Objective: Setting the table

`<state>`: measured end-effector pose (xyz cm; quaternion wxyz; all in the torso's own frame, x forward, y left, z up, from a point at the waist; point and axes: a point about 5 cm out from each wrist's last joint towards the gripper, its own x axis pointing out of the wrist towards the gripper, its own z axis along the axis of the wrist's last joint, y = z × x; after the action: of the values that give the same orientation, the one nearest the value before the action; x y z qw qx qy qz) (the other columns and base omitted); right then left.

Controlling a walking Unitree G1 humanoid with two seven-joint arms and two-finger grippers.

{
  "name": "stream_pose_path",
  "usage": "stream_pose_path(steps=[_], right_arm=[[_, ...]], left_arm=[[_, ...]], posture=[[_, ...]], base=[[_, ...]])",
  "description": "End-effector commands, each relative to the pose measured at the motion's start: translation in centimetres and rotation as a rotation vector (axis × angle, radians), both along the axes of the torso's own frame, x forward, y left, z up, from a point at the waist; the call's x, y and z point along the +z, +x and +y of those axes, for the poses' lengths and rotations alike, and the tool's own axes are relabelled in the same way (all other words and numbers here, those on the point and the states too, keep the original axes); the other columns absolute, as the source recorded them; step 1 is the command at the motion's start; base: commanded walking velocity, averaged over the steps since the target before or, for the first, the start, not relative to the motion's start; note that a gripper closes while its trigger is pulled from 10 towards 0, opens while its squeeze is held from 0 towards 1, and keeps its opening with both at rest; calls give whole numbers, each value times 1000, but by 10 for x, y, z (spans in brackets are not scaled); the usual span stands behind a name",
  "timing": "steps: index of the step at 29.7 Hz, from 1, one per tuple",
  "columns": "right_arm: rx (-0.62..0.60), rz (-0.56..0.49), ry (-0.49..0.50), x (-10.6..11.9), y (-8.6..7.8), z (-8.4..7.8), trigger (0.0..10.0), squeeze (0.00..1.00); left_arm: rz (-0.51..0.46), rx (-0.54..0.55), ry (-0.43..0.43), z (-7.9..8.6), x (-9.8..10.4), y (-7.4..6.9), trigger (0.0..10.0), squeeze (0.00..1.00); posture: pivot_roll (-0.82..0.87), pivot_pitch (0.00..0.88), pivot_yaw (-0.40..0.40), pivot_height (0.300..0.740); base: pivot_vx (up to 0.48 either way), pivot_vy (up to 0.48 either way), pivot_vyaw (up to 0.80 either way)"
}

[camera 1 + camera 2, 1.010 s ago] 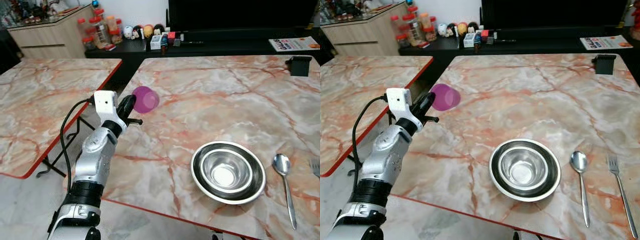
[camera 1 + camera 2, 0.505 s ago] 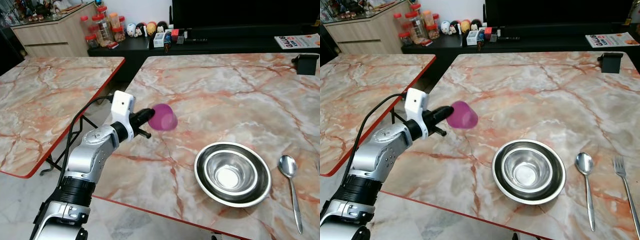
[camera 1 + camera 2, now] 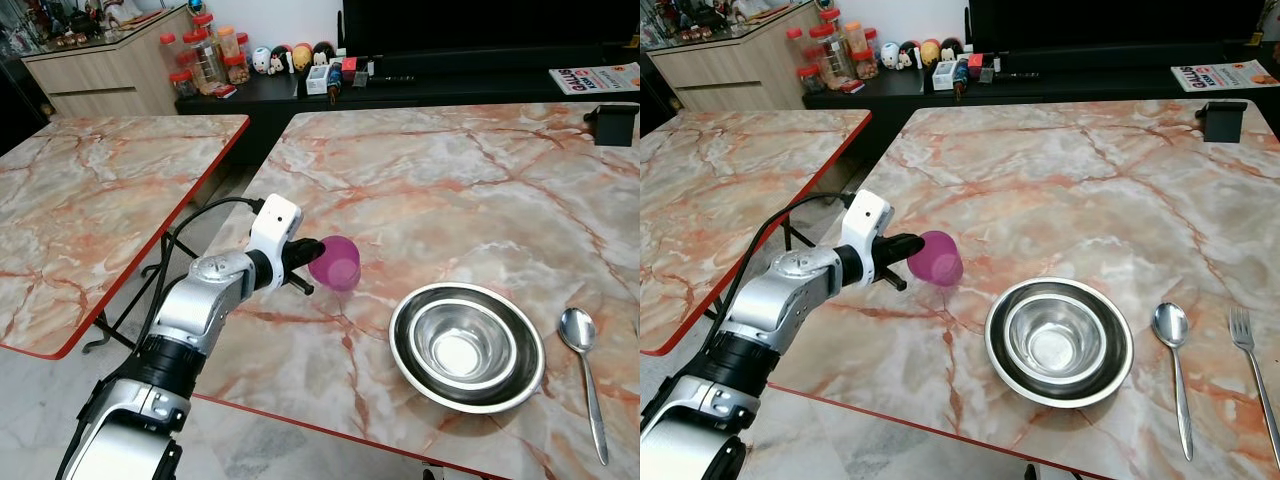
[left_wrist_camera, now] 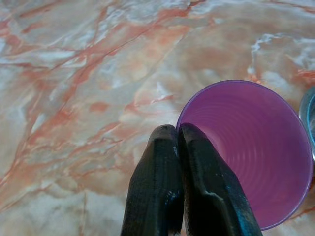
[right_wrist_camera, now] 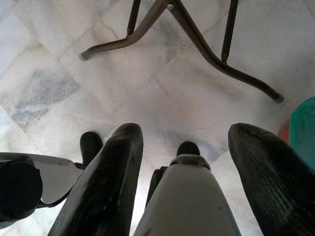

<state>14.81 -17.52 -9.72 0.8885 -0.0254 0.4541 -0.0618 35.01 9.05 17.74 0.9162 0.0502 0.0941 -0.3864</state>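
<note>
The left gripper is clamped on the rim of a purple cup, one black finger inside the wall and one outside, as the left wrist view shows. The cup is tilted, mouth toward the gripper, over the marble table near its left edge, toward the front left corner. Whether its base touches the surface cannot be told.

A steel bowl sits near the front edge of the table, to the right of the cup and apart from it. A spoon lies just beside the bowl on its right, handle toward the front edge. A fork lies beside the spoon, nearer the right edge.

The right gripper hangs idle over the tiled floor, fingers spread apart with nothing between them. A second marble table stands to the left.
</note>
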Motion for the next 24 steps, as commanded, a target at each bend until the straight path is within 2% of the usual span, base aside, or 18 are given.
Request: stream_pose_path(steps=[1,5,9,24], right_arm=[[-11,24,14,-3,-7,5,10000,0],[-12,25,15,-3,-7,4,10000,0],[-14,21,14,-2,-4,3,10000,0],[-23,28,14,-3,-8,2,10000,0]], left_arm=[[16,3,32,4,-1,2,10000,0],[30,-13,31,1,1,3,10000,0],[45,-48,71,-1,-1,0,10000,0],[63,-47,103,1,1,2,10000,0]], posture=[[-29,17,181,740],[-31,15,180,740],[-30,14,178,740],[-31,26,180,740]], base=[[0,0,0],[0,0,0],[0,0,0],[0,0,0]])
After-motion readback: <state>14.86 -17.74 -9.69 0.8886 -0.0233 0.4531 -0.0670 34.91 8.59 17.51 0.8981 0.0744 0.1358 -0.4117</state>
